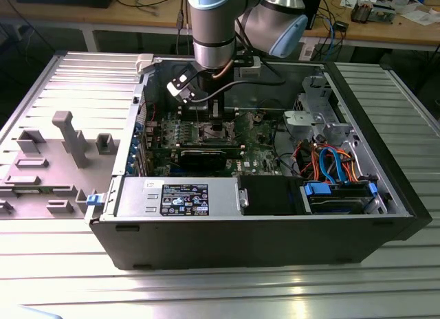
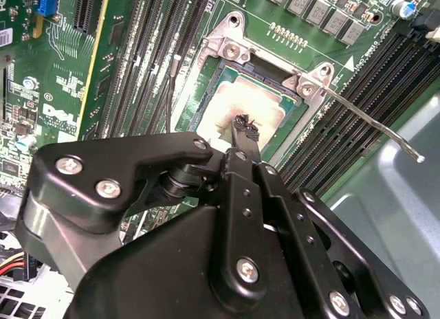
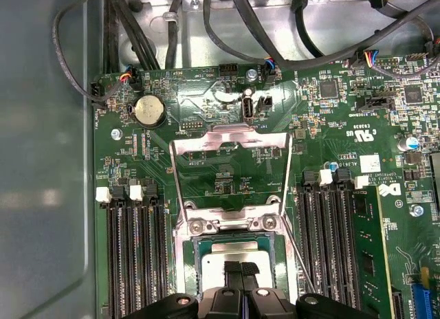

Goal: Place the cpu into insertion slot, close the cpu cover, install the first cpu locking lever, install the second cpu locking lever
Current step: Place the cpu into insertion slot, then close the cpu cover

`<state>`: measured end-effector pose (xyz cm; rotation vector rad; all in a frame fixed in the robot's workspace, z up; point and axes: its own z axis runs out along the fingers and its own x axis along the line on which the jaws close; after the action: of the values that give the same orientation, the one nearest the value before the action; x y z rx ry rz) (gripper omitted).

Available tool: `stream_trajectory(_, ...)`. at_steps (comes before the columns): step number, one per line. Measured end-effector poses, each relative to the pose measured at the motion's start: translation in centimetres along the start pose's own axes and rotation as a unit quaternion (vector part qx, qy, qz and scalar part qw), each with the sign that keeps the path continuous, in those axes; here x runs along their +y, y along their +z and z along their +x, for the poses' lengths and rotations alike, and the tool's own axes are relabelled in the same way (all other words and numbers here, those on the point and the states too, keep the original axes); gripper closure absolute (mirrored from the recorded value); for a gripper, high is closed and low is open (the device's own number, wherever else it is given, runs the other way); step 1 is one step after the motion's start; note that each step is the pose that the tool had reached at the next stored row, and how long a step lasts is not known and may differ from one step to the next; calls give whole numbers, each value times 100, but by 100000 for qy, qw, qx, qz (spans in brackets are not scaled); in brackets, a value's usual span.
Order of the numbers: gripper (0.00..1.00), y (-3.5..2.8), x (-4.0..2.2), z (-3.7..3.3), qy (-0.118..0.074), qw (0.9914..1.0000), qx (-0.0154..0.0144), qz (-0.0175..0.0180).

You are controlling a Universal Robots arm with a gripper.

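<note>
cpu [image 2: 240, 102] in insertion slot [image 2: 230, 49] | end effector [image 2: 245, 128] pinched narrow, tip on cpu | cpu cover [image 3: 230, 135] raised

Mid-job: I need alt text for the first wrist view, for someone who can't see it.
The shut gripper sits over the silver cpu, which lies in its socket on a green circuit board. The socket's metal cover is swung open, away from the cpu, and black memory slots flank the socket on both sides.

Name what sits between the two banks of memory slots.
In the first wrist view, the insertion slot with the cpu lying in it.
</note>
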<state>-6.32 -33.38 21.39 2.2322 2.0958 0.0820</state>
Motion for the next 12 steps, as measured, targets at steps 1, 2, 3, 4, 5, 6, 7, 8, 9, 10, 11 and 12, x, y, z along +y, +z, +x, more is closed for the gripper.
stream_trajectory(1,89,0,0,0,-1,100000,0,2)
stream_trajectory(2,89,0,1,0,0,100000,0,5)
stream_trajectory(3,89,0,1,0,-2,100000,-2,8)
stream_trajectory(4,89,0,2,0,-3,100000,0,9)
stream_trajectory(5,89,0,2,0,-3,100000,-4,12)
stream_trajectory(6,89,-16,4,0,-4,100000,-2,20)
stream_trajectory(7,89,-26,5,0,-3,100000,-1,30)
stream_trajectory(8,89,-33,6,0,0,100000,-5,42)
stream_trajectory(9,89,-34,6,0,3,100000,60,41)
stream_trajectory(10,89,-35,6,0,1,100000,59,45)
stream_trajectory(11,89,-35,6,0,4,100000,59,48)
stream_trajectory(12,89,-35,6,0,3,100000,63,47)
